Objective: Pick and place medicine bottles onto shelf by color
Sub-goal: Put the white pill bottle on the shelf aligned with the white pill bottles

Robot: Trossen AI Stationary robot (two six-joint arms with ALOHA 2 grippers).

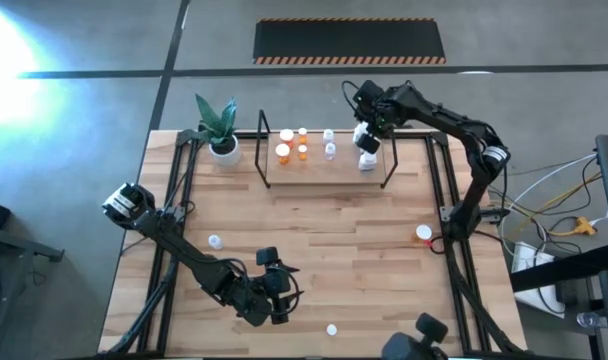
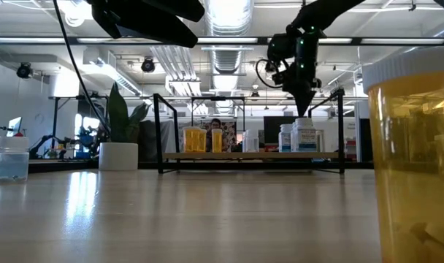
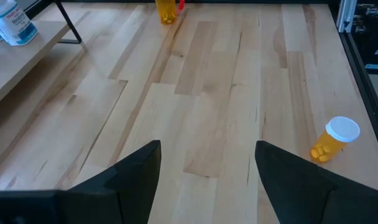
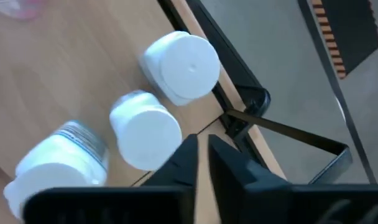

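The shelf (image 1: 324, 172), a light board in a black wire frame, stands at the table's far middle. On it stand orange bottles (image 1: 284, 152), clear bottles (image 1: 329, 142) and white bottles (image 1: 367, 160). My right gripper (image 1: 369, 138) hangs just over the white bottles (image 4: 145, 127) at the shelf's right end, fingers pointing down, shut and empty (image 4: 201, 155). My left gripper (image 1: 282, 292) is open and empty (image 3: 207, 168) low over the table near its front edge. Loose bottles are on the table: an orange one (image 1: 424, 234) at the right, a clear one (image 1: 215, 241) at the left, and a small one (image 1: 331, 329) at the front.
A white pot with a green plant (image 1: 222, 148) stands left of the shelf. In the left wrist view an orange bottle (image 3: 335, 140) stands upright on the table. A big orange bottle (image 2: 415, 161) stands right in front of the low camera. Bare wood lies between the shelf and my left gripper.
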